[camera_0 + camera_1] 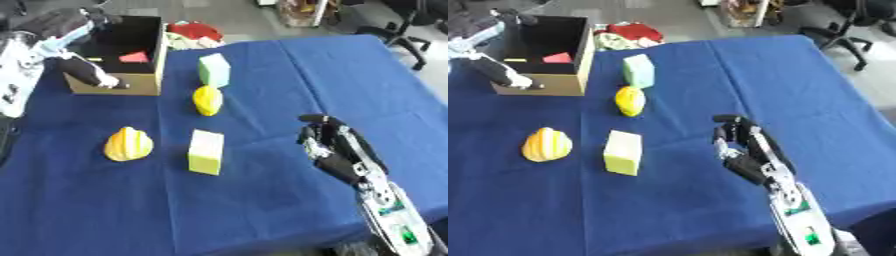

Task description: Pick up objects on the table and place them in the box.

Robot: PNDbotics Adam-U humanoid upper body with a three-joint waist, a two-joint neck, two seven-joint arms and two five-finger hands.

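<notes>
The left hand [87, 70] hangs at the box [149, 60] at eleven o'clock, fingers relaxed, empty; a drop looks finished; right hand [741, 145] idles half-curled, empty, at four; next, probably reach the green block [214, 70].

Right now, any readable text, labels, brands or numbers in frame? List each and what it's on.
None readable.
Cardboard box: plain walls, no print visible.
Green block, yellow-green block, yellow fruit, orange striped fruit: no labels visible.
Right forearm: a small green patch on the white cover, too blurred to tell if it carries text.
Blue tablecloth: unmarked.
</notes>
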